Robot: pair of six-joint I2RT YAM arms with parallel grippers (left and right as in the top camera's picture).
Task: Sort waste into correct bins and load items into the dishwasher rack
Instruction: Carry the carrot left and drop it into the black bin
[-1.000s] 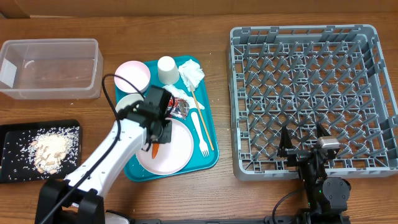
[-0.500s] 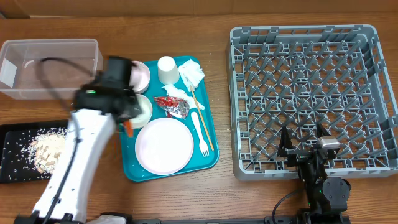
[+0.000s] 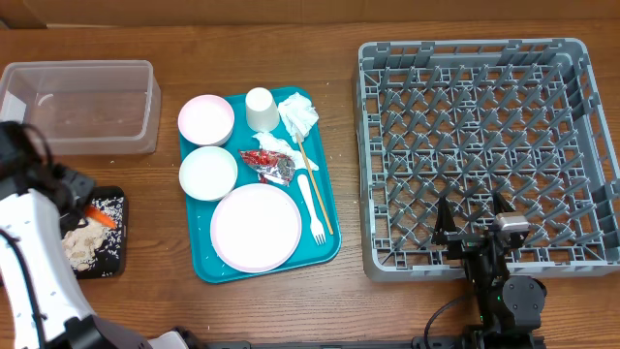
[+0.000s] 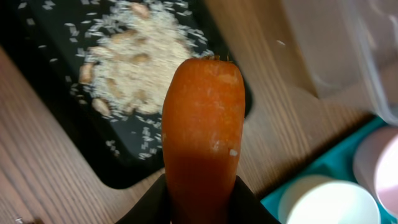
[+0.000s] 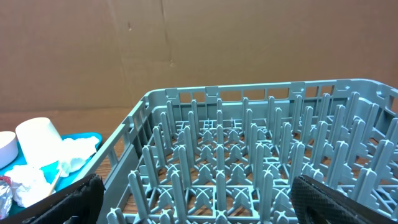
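My left gripper (image 3: 89, 207) (image 4: 202, 202) is shut on the orange carrot (image 3: 101, 216) (image 4: 202, 124) and holds it just above the flat black tray (image 3: 113, 250) (image 4: 127, 165), which carries rice and pasta pieces (image 3: 82, 242) (image 4: 134, 68). The clear tub (image 3: 77, 102) (image 4: 348, 50) stands behind it. On the teal tray (image 3: 327, 249) lie a white plate (image 3: 257, 228), two bowls (image 3: 206, 118) (image 3: 208, 172), a cup (image 3: 260, 107), napkins (image 3: 298, 113), a foil wrapper (image 3: 271, 165), a fork (image 3: 312, 206) and chopsticks (image 3: 316, 184). My right gripper (image 3: 472, 221) (image 5: 205, 205) stands open at the grey rack's (image 3: 484, 145) (image 5: 249, 155) near edge, with nothing between its fingers.
A brown cardboard wall (image 5: 186, 43) rises behind the table. The rack fills the right half of the table. Bare wood (image 3: 344, 107) separates the teal tray from the rack.
My left arm has swung left from the white plate on the teal tray to above the black tray, carrying the carrot. The right arm has not moved.
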